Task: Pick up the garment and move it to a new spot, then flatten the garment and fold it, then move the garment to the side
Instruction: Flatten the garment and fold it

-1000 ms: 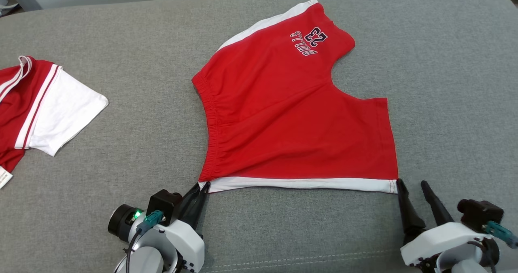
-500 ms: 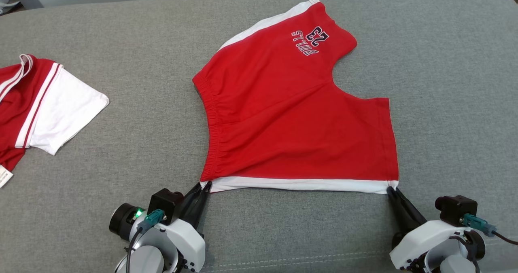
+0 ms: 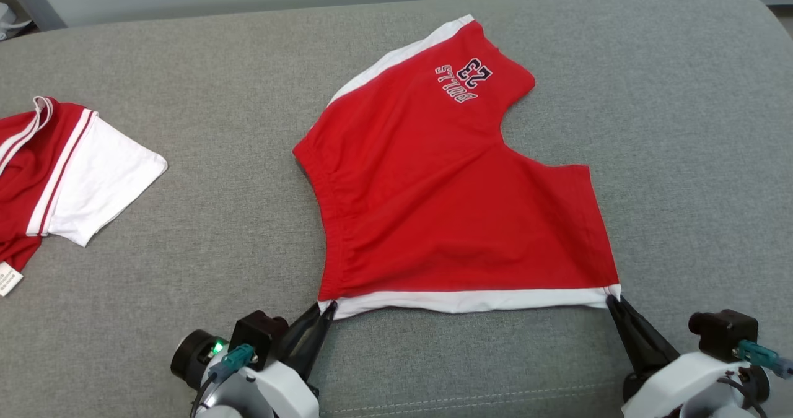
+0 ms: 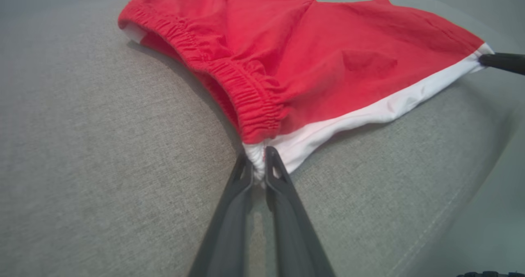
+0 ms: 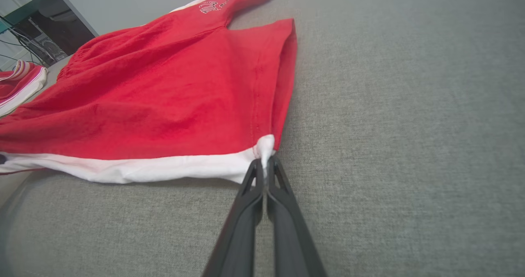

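The red shorts (image 3: pixel 458 207) lie spread on the grey fabric surface (image 3: pixel 217 96) in the middle of the head view. One leg points toward 12 o'clock and bears upside-down lettering (image 3: pixel 463 82) reading "BULLS 23".

The left end effector (image 3: pixel 328 309) is at the shorts' 7 o'clock corner. Its two dark fingers are pressed together on a small bunch of white cloth, where the gathered waistband (image 4: pixel 246 92) meets the white stripe (image 3: pixel 471 300). In the left wrist view only a sliver of fabric separates the fingertips.

The right end effector (image 3: pixel 612 301) is at the 5 o'clock corner. It is likewise clamped on the shorts, its tips pinching the end of the white stripe at the leg hem. In the right wrist view the fingers are almost touching, with cloth nipped between them.

Between the two grips the white stripe runs from 9 to 3 o'clock in a shallow curve. A shadow lies under it on the surface.

Well apart from the shorts, toward 9 o'clock at the head view's edge, a folded red-and-white garment (image 3: pixel 68 170) lies flat on the same surface.
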